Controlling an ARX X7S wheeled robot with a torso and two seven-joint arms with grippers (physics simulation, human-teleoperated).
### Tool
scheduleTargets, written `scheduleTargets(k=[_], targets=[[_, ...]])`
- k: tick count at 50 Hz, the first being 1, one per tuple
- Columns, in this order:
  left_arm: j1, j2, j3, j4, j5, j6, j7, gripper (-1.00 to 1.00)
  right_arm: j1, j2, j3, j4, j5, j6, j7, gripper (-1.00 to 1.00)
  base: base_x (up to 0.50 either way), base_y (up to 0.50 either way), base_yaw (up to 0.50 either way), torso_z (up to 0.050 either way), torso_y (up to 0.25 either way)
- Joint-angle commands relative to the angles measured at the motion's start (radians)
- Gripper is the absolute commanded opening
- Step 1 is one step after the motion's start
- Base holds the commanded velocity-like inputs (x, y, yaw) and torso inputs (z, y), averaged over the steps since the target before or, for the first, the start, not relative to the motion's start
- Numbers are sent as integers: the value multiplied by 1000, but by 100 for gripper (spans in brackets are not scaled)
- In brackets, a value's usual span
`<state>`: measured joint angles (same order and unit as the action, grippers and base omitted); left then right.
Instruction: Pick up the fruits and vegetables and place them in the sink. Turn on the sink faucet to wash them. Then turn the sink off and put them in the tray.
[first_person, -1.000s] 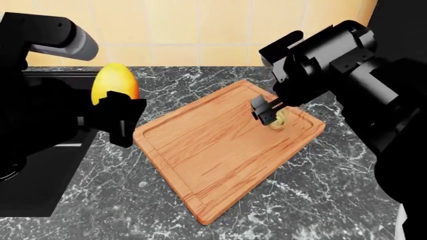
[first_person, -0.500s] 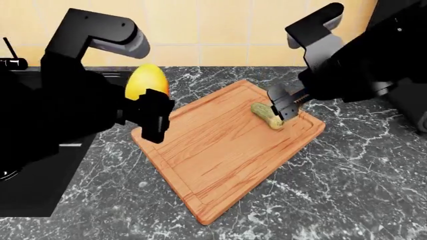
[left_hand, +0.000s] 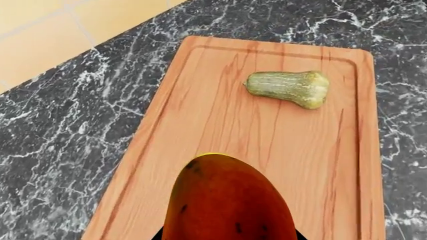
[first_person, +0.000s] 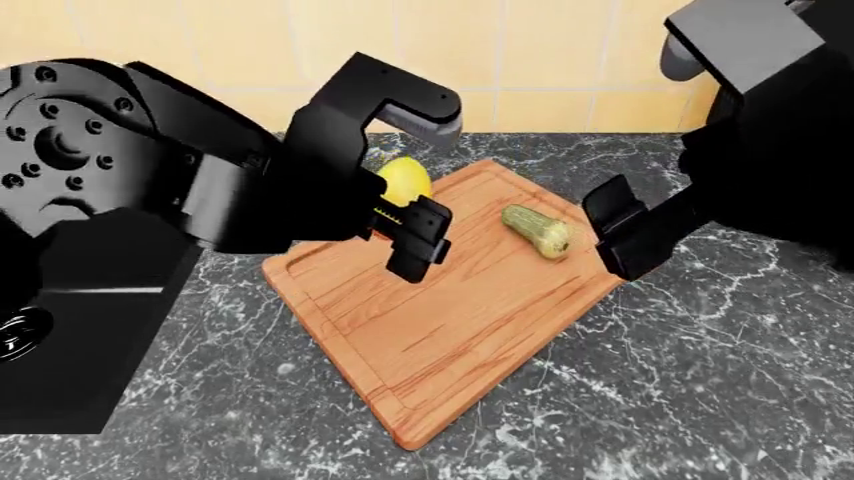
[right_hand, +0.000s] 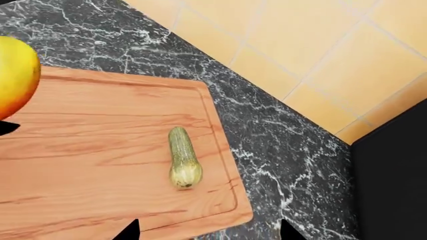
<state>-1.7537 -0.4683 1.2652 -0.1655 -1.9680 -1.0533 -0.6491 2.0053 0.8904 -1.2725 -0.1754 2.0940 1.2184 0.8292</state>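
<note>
The head view looks forward and down over both arms onto the rectangular light-brown wooden tray (first_person: 441, 320). Both wrist views look down at it from nearer, sharing the pale green-tan squash (left_hand: 290, 88) (right_hand: 183, 157) lying on it.

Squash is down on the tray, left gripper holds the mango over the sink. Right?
Not quite. The squash does lie on the tray, but the left gripper holds the mango over the tray, not the sink; the left wrist view shows the board beneath it.
</note>
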Motion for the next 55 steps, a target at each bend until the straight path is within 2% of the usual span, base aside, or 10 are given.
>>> scheduleTargets(k=[1, 25, 55], targets=[[-6, 149, 79, -156, 109, -43, 95, -100, 38, 70, 33, -110, 91, -2, 61, 100, 0, 0, 0, 0, 0], [10, 277, 166, -307, 230, -62, 259, -100, 16, 99, 43, -139, 80, -11, 55, 100, 0, 0, 0, 0, 1], [39, 333, 217, -391, 299, -47, 344, -100, 8, 107, 47, -149, 65, -8, 55, 100, 0, 0, 0, 0, 0]])
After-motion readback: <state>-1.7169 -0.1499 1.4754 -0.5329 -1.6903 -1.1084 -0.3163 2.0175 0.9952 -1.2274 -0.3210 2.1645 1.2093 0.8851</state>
